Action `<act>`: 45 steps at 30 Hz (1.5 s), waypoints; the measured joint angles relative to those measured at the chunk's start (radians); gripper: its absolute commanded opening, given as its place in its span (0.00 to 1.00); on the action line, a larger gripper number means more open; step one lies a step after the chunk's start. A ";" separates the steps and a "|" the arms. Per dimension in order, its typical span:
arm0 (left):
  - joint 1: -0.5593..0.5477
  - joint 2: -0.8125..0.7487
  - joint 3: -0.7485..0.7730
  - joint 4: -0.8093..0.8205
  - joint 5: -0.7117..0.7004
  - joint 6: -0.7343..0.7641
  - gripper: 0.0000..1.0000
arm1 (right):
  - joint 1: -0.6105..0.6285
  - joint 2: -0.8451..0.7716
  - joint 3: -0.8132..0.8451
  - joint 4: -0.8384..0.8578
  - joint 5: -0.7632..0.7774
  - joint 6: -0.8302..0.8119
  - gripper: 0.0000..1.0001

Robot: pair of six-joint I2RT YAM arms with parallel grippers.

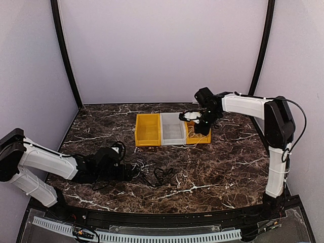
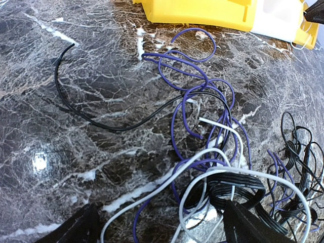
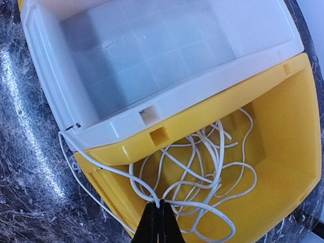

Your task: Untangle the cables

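Observation:
A tangle of cables (image 1: 152, 173) lies on the marble table in front of my left gripper (image 1: 127, 172). In the left wrist view it shows a purple cord (image 2: 192, 101), a thin black cord (image 2: 101, 121), a whitish cord (image 2: 202, 156), a flat black coil (image 2: 234, 183) and a black loopy bundle (image 2: 299, 152). My left gripper (image 2: 162, 234) is open and low, with the whitish and purple loops between its fingers. My right gripper (image 3: 159, 206) is shut on a white cable (image 3: 202, 167) that lies coiled in the right yellow bin (image 3: 283, 121); one strand hangs over the bin's edge.
Three bins stand side by side at mid table: a yellow one (image 1: 148, 129), a white one (image 1: 173, 128) (image 3: 152, 55) and the right yellow one (image 1: 202, 138). The left yellow bin's edge (image 2: 202, 15) shows just beyond the tangle. Purple walls enclose the table.

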 measured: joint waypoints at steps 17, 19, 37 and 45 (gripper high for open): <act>0.000 0.008 0.012 -0.008 0.004 0.000 0.88 | -0.074 0.071 0.133 0.119 0.257 -0.010 0.00; 0.000 0.008 0.013 -0.008 0.006 0.000 0.88 | -0.076 0.093 0.140 0.123 0.279 0.003 0.00; 0.000 0.022 0.027 -0.008 0.021 0.000 0.88 | -0.013 0.178 0.209 0.129 0.290 0.084 0.00; 0.000 0.023 0.027 -0.007 0.021 0.000 0.88 | -0.013 0.268 0.212 0.087 0.269 0.111 0.00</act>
